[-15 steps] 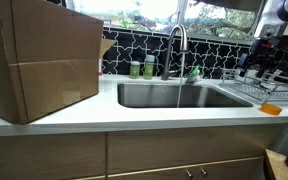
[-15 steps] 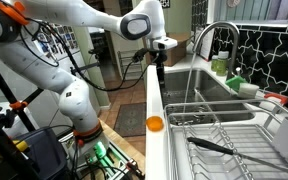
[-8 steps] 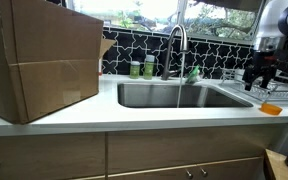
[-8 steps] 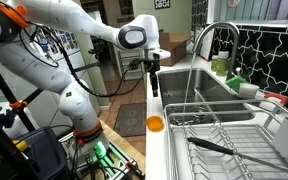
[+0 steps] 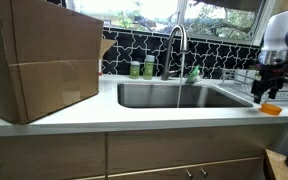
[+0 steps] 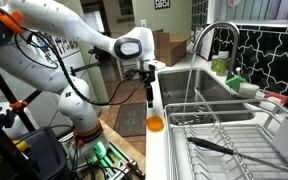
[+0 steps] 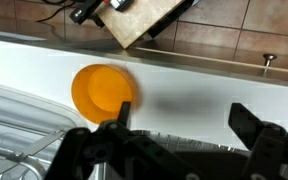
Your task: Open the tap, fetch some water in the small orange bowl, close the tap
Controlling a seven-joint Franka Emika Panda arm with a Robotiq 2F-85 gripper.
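Showing a white desk (image 5: 44,118) with a steel sink (image 5: 174,97) set into it. Rising at the desk's back edge behind the sink, the tap (image 5: 176,42), arching high over the basin; seen in both exterior views (image 6: 212,38). Standing just beside the tap's base, green bottles (image 5: 142,69). Filling one end of the desk, a big cardboard box (image 5: 39,60). Covering the opposite end, past the sink, a wire rack (image 6: 219,125).

Sitting at the desk's front edge, just beside the rack, the bowl (image 6: 155,124): upright, appearing empty in the wrist view (image 7: 103,92). Lying well apart from the tap, near the far corner in an exterior view (image 5: 271,109).

Hanging just above the bowl, pointing down, the pincer (image 6: 150,100), also showing in an exterior view (image 5: 265,97). Standing wide, gripping nothing, not touching the bowl. Looking down through the wrist view, the pincer (image 7: 179,138) framing bare desk, with the bowl off to one side, partly hidden behind one fingertip (image 7: 109,135).
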